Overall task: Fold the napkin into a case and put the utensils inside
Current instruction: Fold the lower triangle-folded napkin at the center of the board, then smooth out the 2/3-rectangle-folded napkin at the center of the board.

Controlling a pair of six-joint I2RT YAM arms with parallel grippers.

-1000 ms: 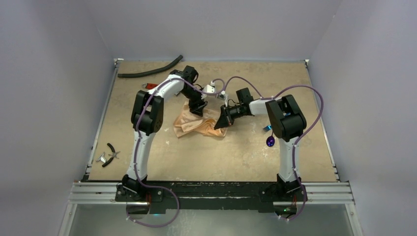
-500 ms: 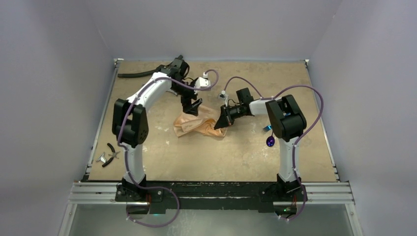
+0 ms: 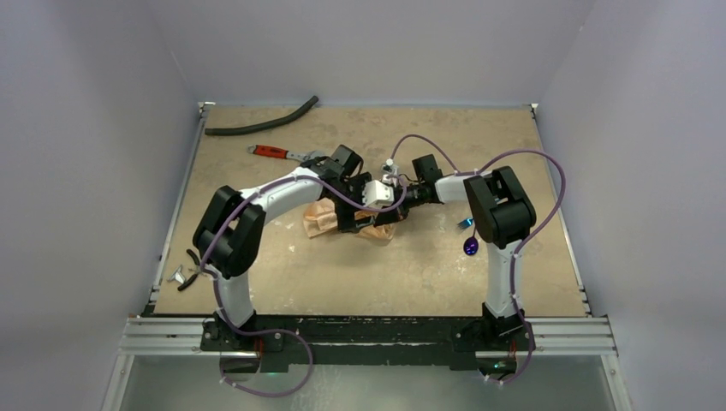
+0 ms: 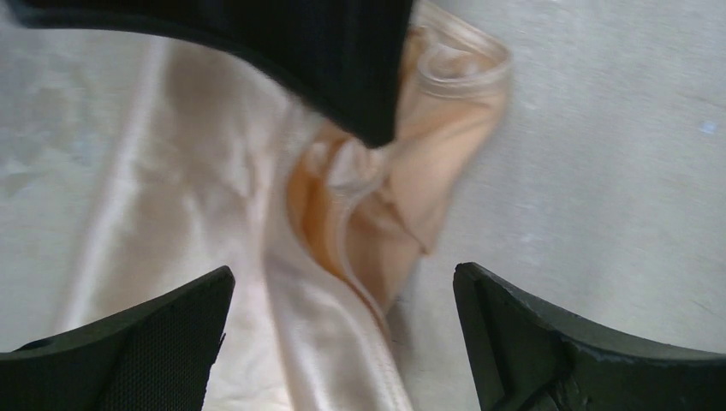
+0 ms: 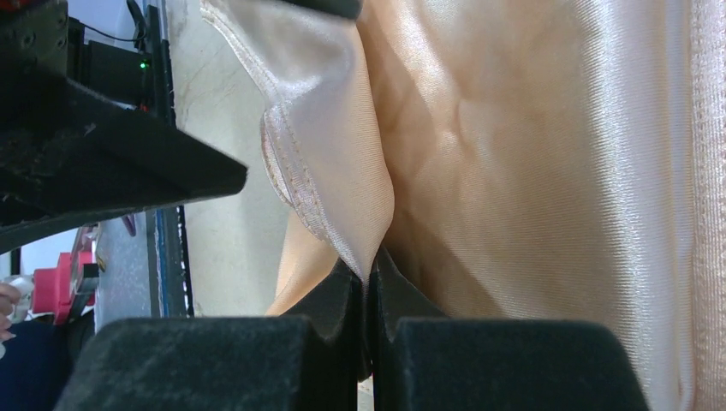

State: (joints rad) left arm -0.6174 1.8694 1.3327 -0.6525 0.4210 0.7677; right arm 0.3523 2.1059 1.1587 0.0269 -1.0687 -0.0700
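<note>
Your left fingers [image 3: 354, 217] have swung back over the napkin [image 3: 322, 221], crumpled at the centre of the frame, and now hang spread wide above it. Your right fingers [image 5: 360, 295] stay clamped on a hemmed fold. There is no case yet. The fork [image 3: 465, 223] and spoon [image 3: 471, 247] wait at right on the bench [image 3: 411, 274].

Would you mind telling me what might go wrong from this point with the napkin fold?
The right claw pinches only a small fold of the napkin, so a pull may slip it free. The open left claw hangs over bunched layers close to the right one; closing there could grab several folds or bump it.
</note>
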